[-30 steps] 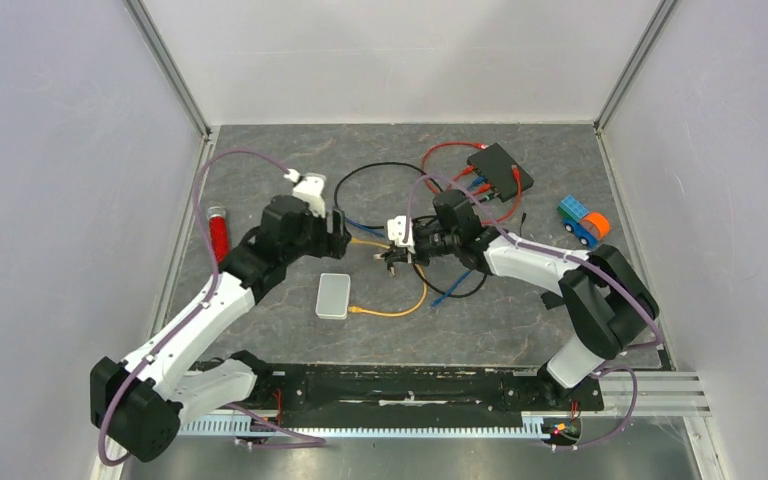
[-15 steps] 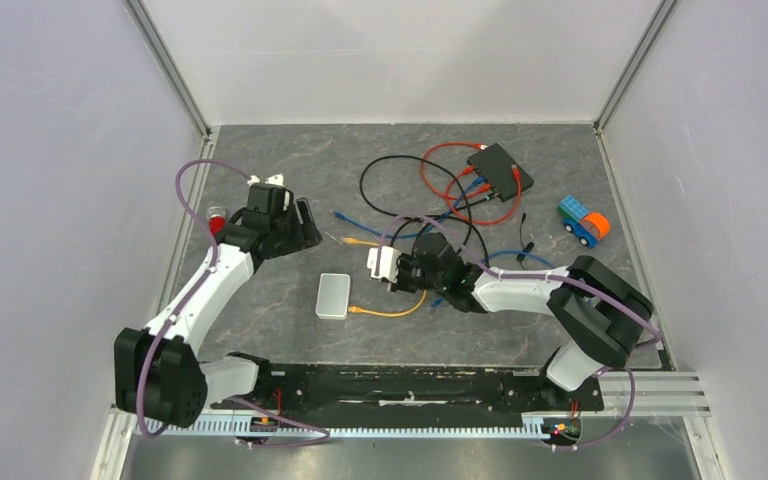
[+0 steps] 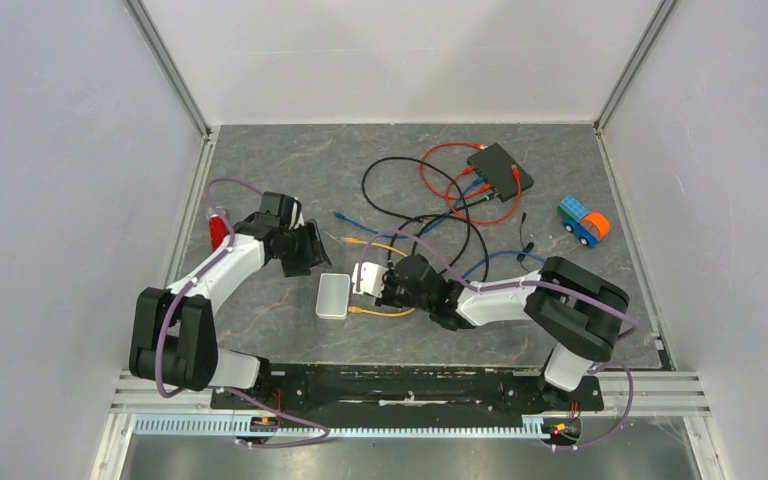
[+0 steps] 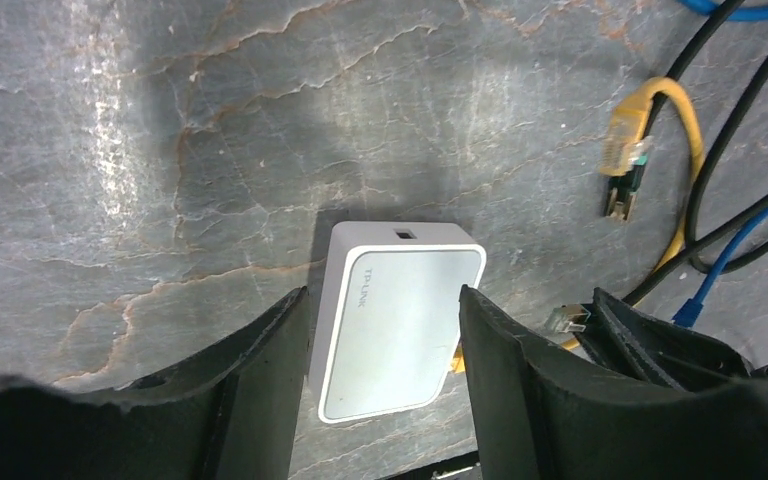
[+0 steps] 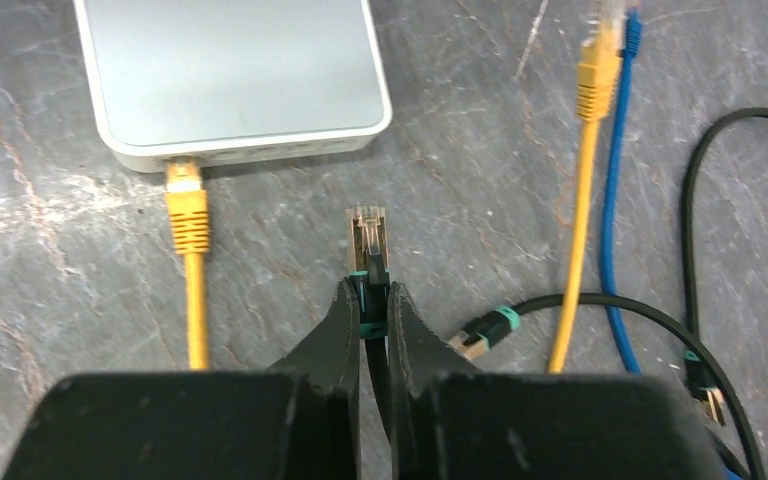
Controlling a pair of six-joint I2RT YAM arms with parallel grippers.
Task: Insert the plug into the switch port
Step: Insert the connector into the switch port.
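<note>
The switch [image 3: 333,296] is lying near the middle of the table [image 3: 280,330], with the left gripper [image 4: 383,300] hanging just behind and left of it. The right gripper [image 5: 370,295] is sitting just right of it, holding the plug [image 5: 369,230] near the side facing it but apart from it. Another cable end [image 5: 187,205] is touching that same side beside the plug, while loose cables [image 3: 430,215] are trailing back to a hub [image 3: 500,170] at the far right, a toy truck [image 3: 584,221] lying right of it.
</note>
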